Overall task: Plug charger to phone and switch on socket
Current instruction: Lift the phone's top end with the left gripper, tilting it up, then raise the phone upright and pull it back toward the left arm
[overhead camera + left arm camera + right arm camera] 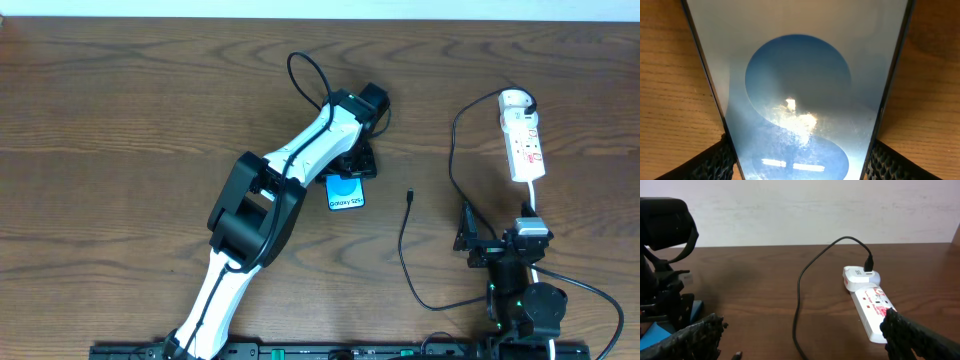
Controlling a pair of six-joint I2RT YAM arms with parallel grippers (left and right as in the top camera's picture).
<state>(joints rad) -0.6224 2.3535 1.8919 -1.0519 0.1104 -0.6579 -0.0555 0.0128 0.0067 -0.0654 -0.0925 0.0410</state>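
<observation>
the phone (pixel 346 193) is seen lying flat on the wooden table (pixel 120 120), well away from the socket (pixel 523 140), on the left arm's side of it. a slim black frame is shown around a pale screen with a large blue rounded shape, and "galaxy s25+" can be read in dark letters near its lower edge. the left gripper (pixel 354 163) is set over the phone, with its textured pads (pixel 715 162) placed at both long edges. whether the phone is actually clamped cannot be told.

the socket is a narrow white strip with red markings that are too small to be read. the charger (pixel 405 250) is plugged in at the socket's far end through a white adapter (pixel 860 275). its small black tip (pixel 410 193) lies between the socket and the phone, apart from both. the right gripper (pixel 800 330) is held wide and empty just below the socket's near end.
</observation>
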